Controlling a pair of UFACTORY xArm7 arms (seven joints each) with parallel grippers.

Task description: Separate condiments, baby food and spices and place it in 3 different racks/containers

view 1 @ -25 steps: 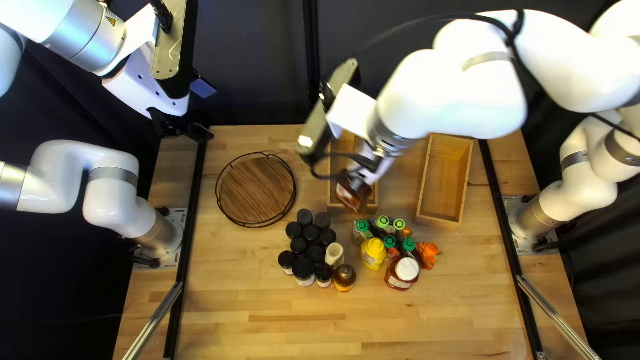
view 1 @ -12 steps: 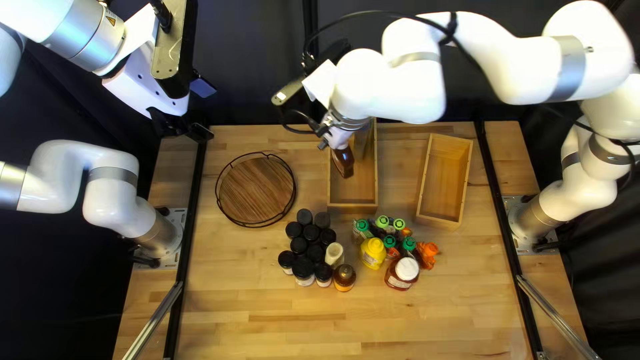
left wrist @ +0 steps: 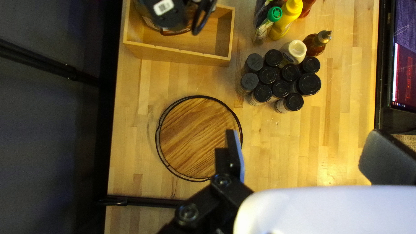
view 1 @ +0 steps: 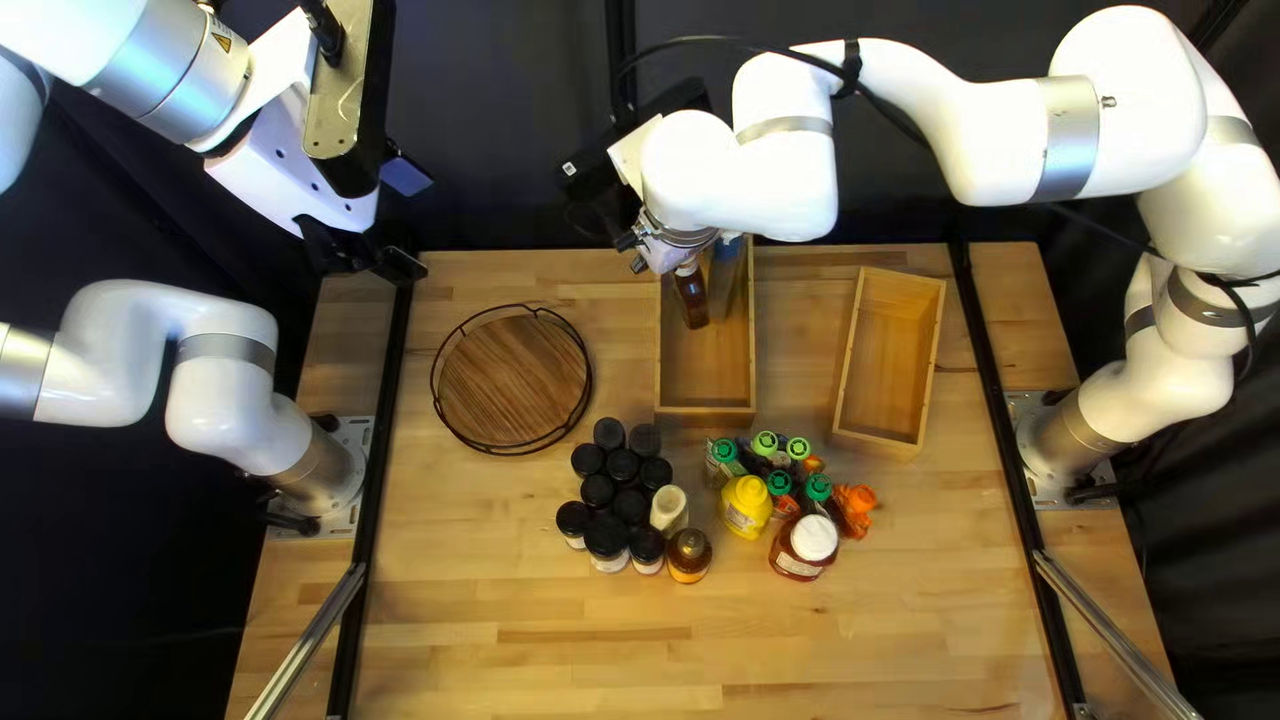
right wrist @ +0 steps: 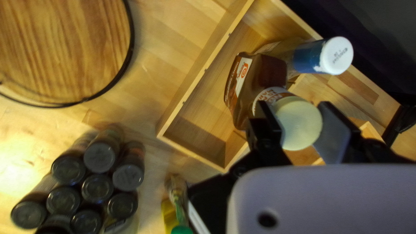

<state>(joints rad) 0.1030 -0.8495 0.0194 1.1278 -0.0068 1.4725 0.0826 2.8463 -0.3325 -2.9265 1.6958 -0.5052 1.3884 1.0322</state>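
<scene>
My right gripper (view 1: 654, 260) is over the far end of the middle wooden box (view 1: 707, 415), holding a brown sauce bottle (view 1: 692, 304). In the right wrist view both fingers of my right gripper (right wrist: 295, 108) press the cream cap of the brown bottle (right wrist: 264, 73), which is low in the box beside a white-capped blue bottle (right wrist: 308, 57). My left gripper (view 1: 398, 264) is near the round tray; in the left wrist view my left gripper (left wrist: 303, 136) stands open and empty. Black-capped jars (view 1: 623, 466) cluster beside sauce bottles (view 1: 747, 504).
A round wooden tray with a wire rim (view 1: 514, 380) is left of the middle box. Another wooden box (view 1: 887, 360) stands to its right. A white-capped jar (view 1: 811, 538) and an amber bottle (view 1: 690, 554) are at the near side of the groups. A screen (left wrist: 405, 65) borders the table.
My right arm has swung left and toward the far edge, carrying the brown bottle from above the middle box's near end to its far end. The left arm has stayed still.
</scene>
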